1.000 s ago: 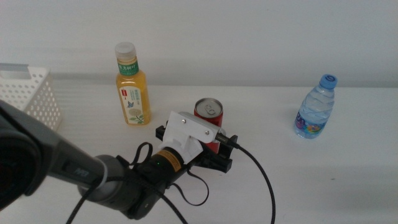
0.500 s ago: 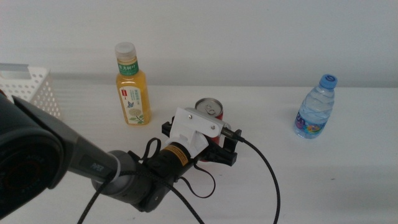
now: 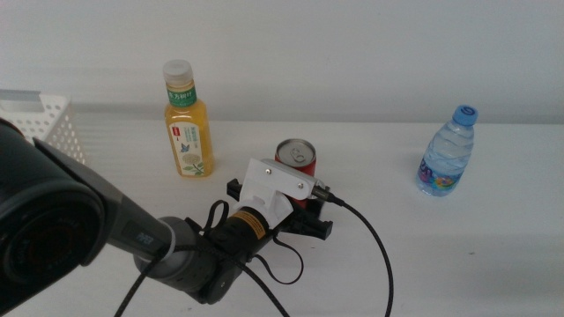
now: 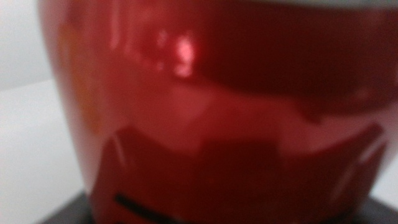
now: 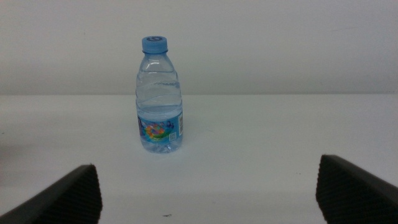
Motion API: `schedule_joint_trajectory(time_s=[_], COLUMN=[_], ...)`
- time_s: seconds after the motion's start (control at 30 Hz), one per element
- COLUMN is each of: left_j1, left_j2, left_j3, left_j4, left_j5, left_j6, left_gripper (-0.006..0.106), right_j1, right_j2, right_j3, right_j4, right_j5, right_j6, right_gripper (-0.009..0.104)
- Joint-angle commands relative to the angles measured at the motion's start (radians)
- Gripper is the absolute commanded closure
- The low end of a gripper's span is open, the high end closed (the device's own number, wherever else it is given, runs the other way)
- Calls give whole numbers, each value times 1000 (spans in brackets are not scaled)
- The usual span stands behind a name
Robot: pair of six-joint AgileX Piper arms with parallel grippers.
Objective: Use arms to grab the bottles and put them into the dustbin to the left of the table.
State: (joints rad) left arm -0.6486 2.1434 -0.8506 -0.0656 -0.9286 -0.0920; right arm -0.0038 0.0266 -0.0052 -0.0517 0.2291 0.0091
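The slim red can (image 3: 297, 161) stands mid-table. My left gripper (image 3: 301, 210) presses up against its lower part from the near side, under a white camera mount. The can (image 4: 211, 112) fills the whole left wrist view, blurred and very close. An orange-drink bottle (image 3: 187, 132) with a white cap stands upright behind and left of the can. A small blue-capped water bottle (image 3: 446, 154) stands at the far right. My right gripper (image 5: 208, 193) is open, well short of the water bottle (image 5: 160, 99), and is out of the middle view.
The white perforated dustbin (image 3: 44, 132) sits at the left edge, partly behind my left arm. A black cable (image 3: 374, 255) trails from the left wrist across the white table (image 3: 458, 255) toward the front.
The left gripper shifted slightly right toward the can, then settled back a little against it. The can and both bottles have stayed in place.
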Motion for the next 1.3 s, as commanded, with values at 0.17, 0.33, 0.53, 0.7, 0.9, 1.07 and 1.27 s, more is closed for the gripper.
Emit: schedule_joint_trajectory(time_s=[0.17, 0.33, 0.53, 0.7, 0.9, 1.07, 1.27], left_j1=[-9, -11, -11, -11, -11, -11, -11], left_j2=[1, -56, -286, -522, -803, -920, -948], left_j3=[3, 87, 247, 323, 328, 328, 328], left_j4=[-1, 6, -61, -167, -325, -332, -336], left_j5=[-70, -152, -27, 193, 548, 668, 677], left_j6=[69, 65, 164, 285, 463, 489, 489], left_gripper=[90, 102, 102, 102, 102, 102, 102], right_j1=[-6, -6, -6, -6, -6, -6, -6], right_j2=[-5, -5, -5, -5, -5, -5, -5], right_j3=[44, 44, 44, 44, 44, 44, 44], right_j4=[-7, -7, -7, -7, -7, -7, -7], right_j5=[-6, -6, -6, -6, -6, -6, -6], right_j6=[-1, -1, -1, -1, -1, -1, -1], right_gripper=[3, 3, 3, 3, 3, 3, 3])
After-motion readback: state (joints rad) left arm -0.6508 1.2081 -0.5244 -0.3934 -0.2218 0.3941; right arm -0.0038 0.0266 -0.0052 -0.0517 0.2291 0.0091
